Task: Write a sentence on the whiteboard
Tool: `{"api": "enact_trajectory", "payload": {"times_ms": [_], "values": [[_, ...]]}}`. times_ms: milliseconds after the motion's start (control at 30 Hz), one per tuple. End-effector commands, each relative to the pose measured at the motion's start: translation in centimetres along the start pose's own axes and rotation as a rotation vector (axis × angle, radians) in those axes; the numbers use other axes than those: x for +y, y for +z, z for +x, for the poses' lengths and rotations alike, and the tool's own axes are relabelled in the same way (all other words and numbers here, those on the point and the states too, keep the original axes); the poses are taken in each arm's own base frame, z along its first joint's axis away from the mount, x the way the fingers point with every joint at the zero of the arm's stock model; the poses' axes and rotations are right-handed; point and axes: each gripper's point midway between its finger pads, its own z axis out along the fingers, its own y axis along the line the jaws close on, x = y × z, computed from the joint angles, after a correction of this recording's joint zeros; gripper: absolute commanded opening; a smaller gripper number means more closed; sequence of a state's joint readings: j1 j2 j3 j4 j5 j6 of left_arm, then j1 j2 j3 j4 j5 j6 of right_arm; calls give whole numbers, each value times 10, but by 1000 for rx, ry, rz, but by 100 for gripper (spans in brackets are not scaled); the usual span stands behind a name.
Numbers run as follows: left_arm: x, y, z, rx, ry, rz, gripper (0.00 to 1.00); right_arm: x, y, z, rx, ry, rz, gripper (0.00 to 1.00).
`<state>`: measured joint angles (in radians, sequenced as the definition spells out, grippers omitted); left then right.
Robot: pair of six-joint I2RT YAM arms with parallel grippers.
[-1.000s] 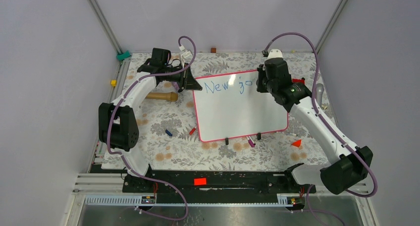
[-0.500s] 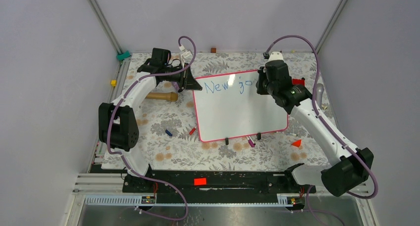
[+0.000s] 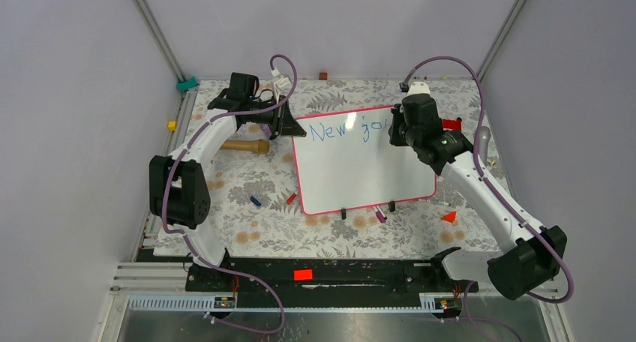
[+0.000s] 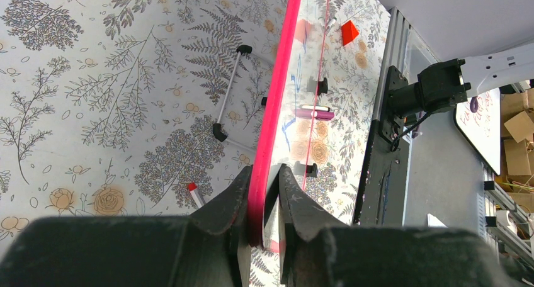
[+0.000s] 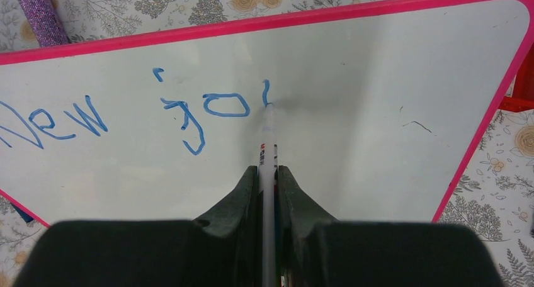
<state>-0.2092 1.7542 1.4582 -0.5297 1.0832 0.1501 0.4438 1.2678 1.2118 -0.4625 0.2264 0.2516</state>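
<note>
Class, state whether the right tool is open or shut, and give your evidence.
Shut on the marker: the right tool has its fingers pressed on both sides of the white barrel, no gap showing.

Glossy smooth whiteboard [image 3: 360,173], pink plastic frame [image 5: 252,24], matt floral table cover [image 3: 240,186], wooden handle [image 3: 244,145].

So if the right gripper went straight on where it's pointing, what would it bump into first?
The whiteboard. The right gripper points its marker at the board, tip seemingly touching beside the blue writing, so it would likely press in there.
</note>
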Motion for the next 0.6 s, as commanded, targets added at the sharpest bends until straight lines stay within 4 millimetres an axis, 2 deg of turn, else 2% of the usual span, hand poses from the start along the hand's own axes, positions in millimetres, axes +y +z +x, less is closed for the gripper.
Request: {"api": "enact_trajectory", "payload": {"times_ms": [0,567], "values": [[36,-2,17,80,121,-201,8,-6,-2,-21,-48,9,40,0],[38,-1,19,85,115,-203,8,-5,1,-40,-66,-9,41,0]]}}
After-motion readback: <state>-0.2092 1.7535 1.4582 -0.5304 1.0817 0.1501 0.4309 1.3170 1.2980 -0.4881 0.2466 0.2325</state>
